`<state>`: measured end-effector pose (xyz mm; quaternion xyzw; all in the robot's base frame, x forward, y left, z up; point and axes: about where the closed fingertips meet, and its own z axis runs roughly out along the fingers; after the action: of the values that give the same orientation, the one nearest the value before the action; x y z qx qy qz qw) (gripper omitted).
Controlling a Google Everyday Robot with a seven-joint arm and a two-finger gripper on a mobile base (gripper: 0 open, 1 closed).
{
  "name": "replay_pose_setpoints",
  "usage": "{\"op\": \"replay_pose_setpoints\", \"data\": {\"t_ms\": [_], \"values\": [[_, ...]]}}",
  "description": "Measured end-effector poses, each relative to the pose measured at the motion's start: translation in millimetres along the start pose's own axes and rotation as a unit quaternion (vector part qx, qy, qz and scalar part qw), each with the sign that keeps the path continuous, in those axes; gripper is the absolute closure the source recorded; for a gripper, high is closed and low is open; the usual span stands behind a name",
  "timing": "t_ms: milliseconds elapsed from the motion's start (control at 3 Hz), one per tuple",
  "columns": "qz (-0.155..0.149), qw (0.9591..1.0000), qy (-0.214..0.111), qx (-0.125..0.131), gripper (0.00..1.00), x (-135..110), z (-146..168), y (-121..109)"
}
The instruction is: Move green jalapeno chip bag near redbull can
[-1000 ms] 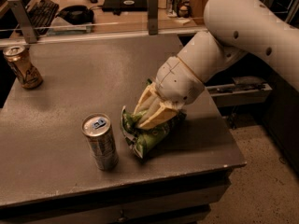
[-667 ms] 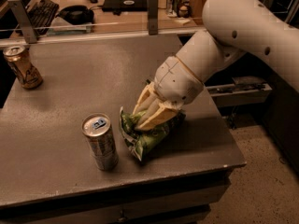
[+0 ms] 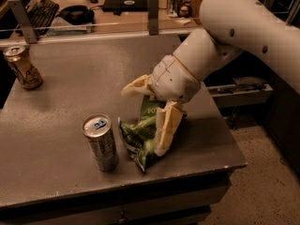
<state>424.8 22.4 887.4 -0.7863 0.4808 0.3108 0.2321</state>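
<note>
The green jalapeno chip bag [image 3: 140, 139] lies crumpled on the grey table [image 3: 70, 93], just right of the redbull can [image 3: 100, 142], a small gap between them. The can stands upright near the table's front edge, silver top and blue tab up. My gripper [image 3: 145, 118] hangs from the white arm right over the bag and is open. One pale finger [image 3: 136, 86] points up and left, clear of the bag. The other finger [image 3: 166, 128] lies down across the bag's right side and hides part of it.
A gold-brown can [image 3: 22, 67] stands at the table's far left. A rail with posts [image 3: 152, 13] runs along the back edge, with a desk, keyboard and cans behind it. The table's right edge [image 3: 225, 125] drops to the floor.
The fingers, earlier closed around the bag's top, have spread apart and let it go. The bag now rests on the table beside the redbull can.
</note>
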Motion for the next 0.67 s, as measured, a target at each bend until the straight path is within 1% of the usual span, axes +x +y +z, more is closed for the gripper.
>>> {"op": "replay_pose_setpoints", "data": {"t_ms": [333, 667], "values": [[-0.007, 0.9999, 0.006, 0.014, 0.00, -1.6, -9.1, -3.9], [-0.022, 0.9979, 0.021, 0.057, 0.00, -0.9, -35.8, -19.4]]}}
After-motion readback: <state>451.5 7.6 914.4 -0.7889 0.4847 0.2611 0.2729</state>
